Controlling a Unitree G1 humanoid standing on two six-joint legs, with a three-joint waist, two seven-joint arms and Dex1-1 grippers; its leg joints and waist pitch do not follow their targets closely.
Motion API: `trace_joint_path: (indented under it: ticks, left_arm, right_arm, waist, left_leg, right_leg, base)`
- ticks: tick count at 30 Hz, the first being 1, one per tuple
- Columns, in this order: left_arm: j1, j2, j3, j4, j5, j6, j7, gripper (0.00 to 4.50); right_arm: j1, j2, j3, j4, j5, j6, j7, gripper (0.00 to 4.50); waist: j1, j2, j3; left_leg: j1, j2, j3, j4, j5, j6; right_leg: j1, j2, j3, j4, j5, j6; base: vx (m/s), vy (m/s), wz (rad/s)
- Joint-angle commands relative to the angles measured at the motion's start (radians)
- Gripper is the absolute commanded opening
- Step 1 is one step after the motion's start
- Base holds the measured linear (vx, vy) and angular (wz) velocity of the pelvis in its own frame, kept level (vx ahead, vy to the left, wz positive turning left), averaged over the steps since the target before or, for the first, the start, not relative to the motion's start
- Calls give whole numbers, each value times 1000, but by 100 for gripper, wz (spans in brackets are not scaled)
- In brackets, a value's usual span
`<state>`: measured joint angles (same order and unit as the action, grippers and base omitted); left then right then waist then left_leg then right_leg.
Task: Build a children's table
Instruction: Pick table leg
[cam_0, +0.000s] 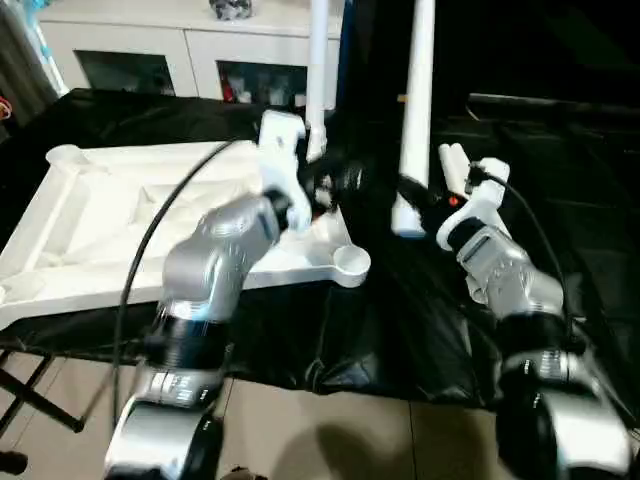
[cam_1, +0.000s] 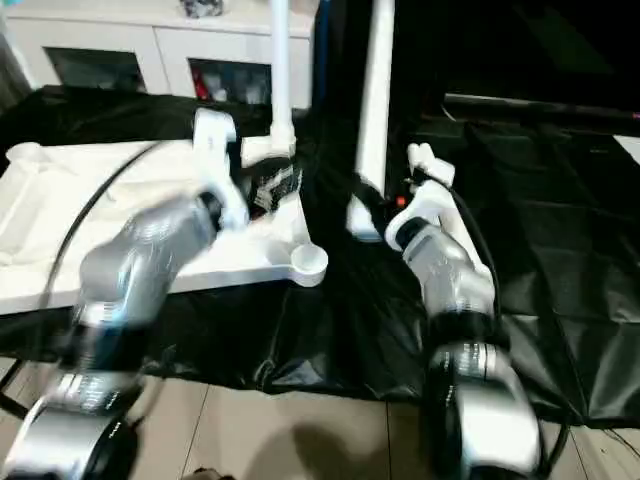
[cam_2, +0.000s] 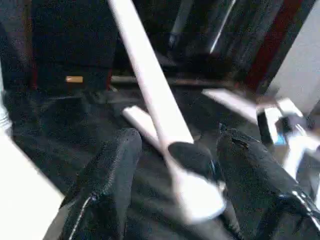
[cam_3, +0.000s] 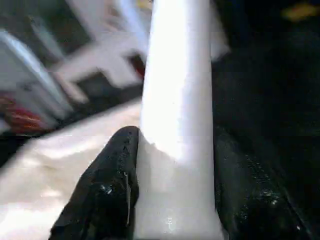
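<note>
Right hand clamped on a leg, left hand apart; I'd square it over the tabletop's empty corner socket before pushing.

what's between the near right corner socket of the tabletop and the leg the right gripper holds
Only bare black cloth lies between the corner socket and the leg in the right gripper, as the left eye view shows.

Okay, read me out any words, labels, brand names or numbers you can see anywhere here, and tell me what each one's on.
No text can be read in any view.
The table top, the two upright legs and the black cloth show no lettering.
The colourful items behind the cabinet's glass doors are too blurred to read.
The small orange mark on the right gripper's mount is a plain patch, not text.
</note>
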<state>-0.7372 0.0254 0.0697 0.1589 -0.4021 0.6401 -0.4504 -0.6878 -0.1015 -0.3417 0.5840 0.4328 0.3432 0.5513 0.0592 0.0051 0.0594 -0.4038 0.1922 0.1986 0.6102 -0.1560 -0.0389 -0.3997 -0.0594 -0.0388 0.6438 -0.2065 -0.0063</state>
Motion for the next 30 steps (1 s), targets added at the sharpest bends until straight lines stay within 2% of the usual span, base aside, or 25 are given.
trace_joint_path:
  ticks: [1, 3, 5, 7, 9, 12, 14, 17, 19, 20, 22, 24, 30]
  left_arm:
    - [-37, -23, 38, 41, -64, 33, 0, 287]
    - [-63, -43, 59, 70, -92, 45, 3, 287]
    - [-75, -53, 64, 83, -106, 55, 2, 287]
    - [-80, -60, 64, 93, -112, 66, -4, 287]
    - [-84, -65, 64, 107, -107, 67, -3, 287]
    - [-82, -69, 58, 127, -86, 62, 24, 287]
    - [-88, -71, 64, 136, -93, 57, 32, 287]
    - [-105, -70, 84, 149, -106, 50, 54, 287]
    - [-113, -66, 90, 158, -102, 47, 62, 269]
    - [-119, -68, 100, 164, -104, 43, 69, 259]
    - [-123, -69, 108, 168, -104, 37, 78, 252]
    - [-131, -71, 126, 172, -108, 27, 98, 221]
    - [-133, -66, 139, 181, -108, 19, 115, 205]
  right_arm:
    - [36, 8, 36, -124, 58, 36, 82, 190]
    - [81, 13, 74, -206, 88, 67, 137, 190]
    - [111, 14, 107, -255, 101, 79, 176, 190]
    - [136, 14, 141, -294, 105, 83, 210, 190]
    - [148, 13, 156, -313, 103, 80, 228, 190]
    - [162, 13, 180, -347, 100, 89, 245, 190]
    - [176, 9, 210, -369, 80, 86, 250, 190]
    - [191, 3, 246, -393, 67, 82, 256, 190]
    - [192, 4, 254, -399, 61, 82, 253, 189]
    - [192, 6, 255, -404, 60, 84, 249, 189]
    - [191, 7, 255, -408, 58, 84, 243, 189]
    - [188, 3, 254, -410, 59, 85, 235, 189]
    - [194, -16, 257, -419, 79, 100, 252, 189]
  waist:
    - [8, -10, -80]
    - [9, -14, -79]
    - [10, -9, -77]
    - [10, -11, -75]
    - [10, -7, -74]
    - [10, -8, -75]
    - [10, -6, -76]
    - [10, -8, -77]
    - [12, -7, -76]
    - [12, -11, -76]
    - [12, -8, -77]
    - [12, -6, -77]
    - [14, -5, -80]
  left_leg:
    - [29, 29, -17, -55, -137, 69]
    - [29, 31, -18, -57, -146, 68]
    - [30, 33, -20, -60, -162, 61]
    - [28, 33, -21, -61, -170, 50]
    - [30, 31, -21, -62, -180, 37]
    - [28, 32, -23, -64, -180, 35]
    - [27, 32, -24, -64, -174, 35]
    - [27, 32, -24, -64, -163, 38]
    - [27, 32, -23, -64, -158, 42]
    - [26, 32, -22, -64, -155, 43]
    - [27, 33, -23, -64, -150, 45]
    - [27, 33, -23, -64, -144, 46]
    - [26, 33, -23, -63, -124, 59]
  right_leg:
    - [52, -66, 34, -81, -43, -237]
    - [52, -67, 34, -85, -74, -233]
    - [49, -70, 34, -90, -113, -226]
    - [49, -71, 35, -93, -143, -215]
    - [46, -69, 36, -98, -163, -206]
    - [48, -69, 36, -97, -156, -193]
    - [48, -71, 35, -96, -144, -194]
    - [50, -71, 35, -94, -110, -205]
    - [49, -71, 36, -94, -109, -205]
    - [49, -71, 36, -94, -107, -204]
    - [49, -72, 35, -93, -97, -208]
    - [50, -72, 35, -92, -87, -212]
    - [54, -72, 34, -89, -38, -223]
  base:
    - [0, 0, 0]
    - [0, 0, 0]
    - [0, 0, 0]
    - [0, 0, 0]
    - [0, 0, 0]
    - [0, 0, 0]
    - [0, 0, 0]
    - [0, 0, 0]
    - [0, 0, 0]
    - [0, 0, 0]
    - [0, 0, 0]
    - [0, 0, 0]
    - [0, 0, 0]
